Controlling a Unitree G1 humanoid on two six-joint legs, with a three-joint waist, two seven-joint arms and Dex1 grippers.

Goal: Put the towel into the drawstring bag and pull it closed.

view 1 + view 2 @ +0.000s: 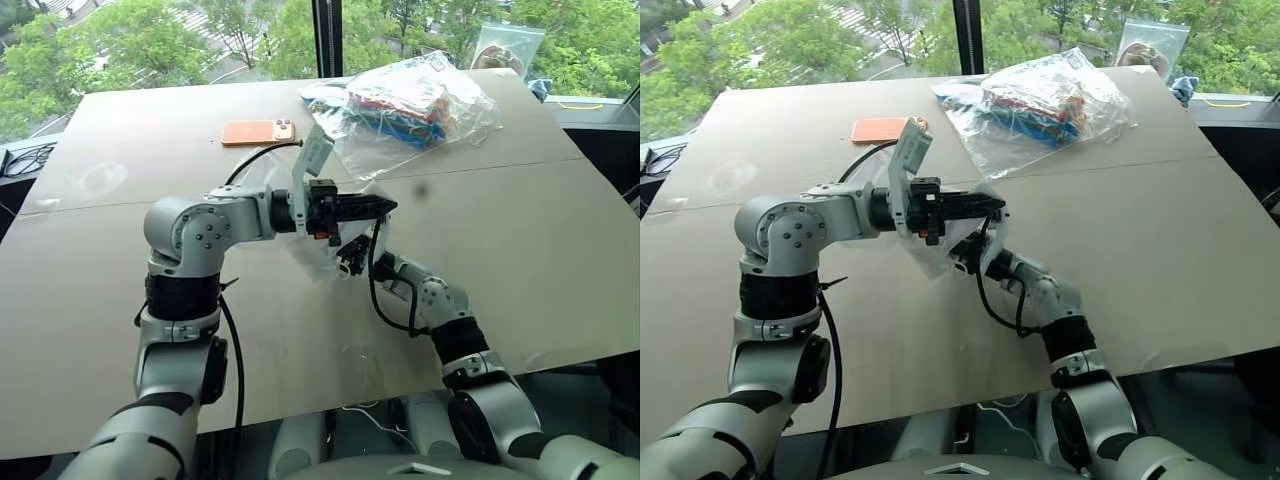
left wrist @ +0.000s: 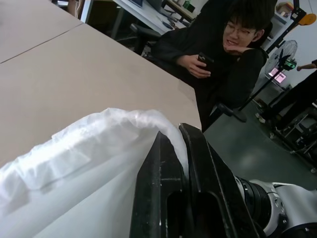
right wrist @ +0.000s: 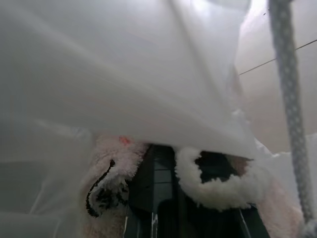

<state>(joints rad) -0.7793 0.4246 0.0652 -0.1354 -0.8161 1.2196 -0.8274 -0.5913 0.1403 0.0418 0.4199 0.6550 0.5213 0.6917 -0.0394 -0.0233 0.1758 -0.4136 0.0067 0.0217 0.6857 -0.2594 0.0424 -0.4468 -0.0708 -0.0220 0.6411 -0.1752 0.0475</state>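
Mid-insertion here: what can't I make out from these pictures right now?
- How far the towel is inside the drawstring bag: right wrist view, translucent fabric veils it.
- Bag mouth and cords: head views, left gripper and arm cover them.
- Right gripper fingertips: head views, too small and bag-covered.
- Contents of the clear plastic bag: too small, crumpled film.

Robotics lab — tripod stands (image 2: pixel 290 37), seated person (image 2: pixel 218 54) beside work table (image 2: pixel 74 74)

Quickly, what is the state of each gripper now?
Left gripper: shut on the drawstring bag.
Right gripper: shut on the towel, under the bag's fabric.
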